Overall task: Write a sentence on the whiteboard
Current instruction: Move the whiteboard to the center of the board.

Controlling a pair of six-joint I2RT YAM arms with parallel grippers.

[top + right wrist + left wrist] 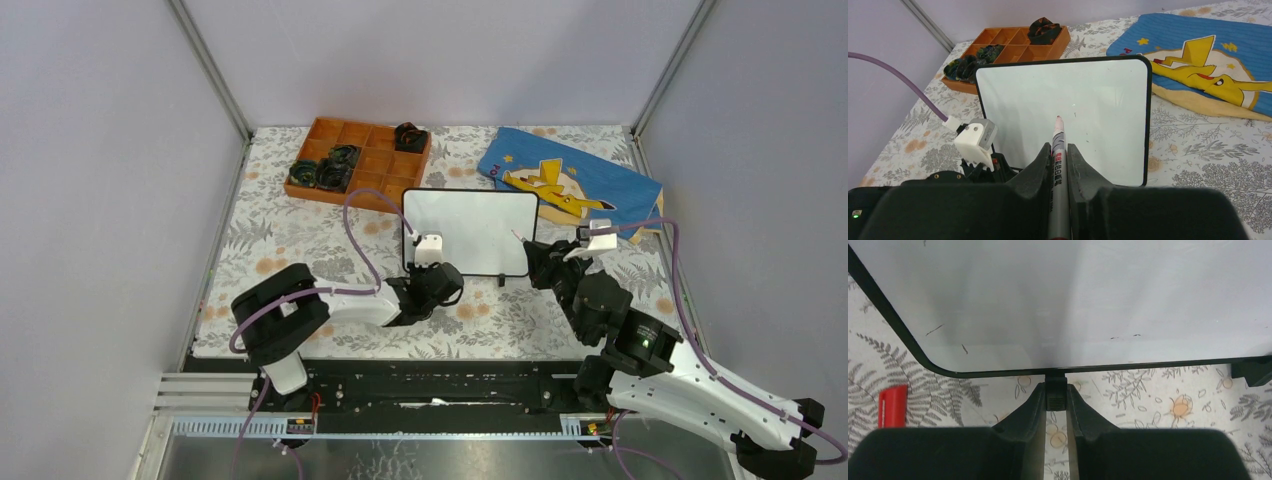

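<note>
At its near edge, our left gripper (1056,399) pinches the black-framed white whiteboard (480,225); our right gripper (1060,152) clamps a grey marker (1058,131), tip in the air.

You get bright, even light with soft shadows; the whiteboard (1098,300) carries faint grey shading, and both wrist views blur along their bottom edge.
</note>
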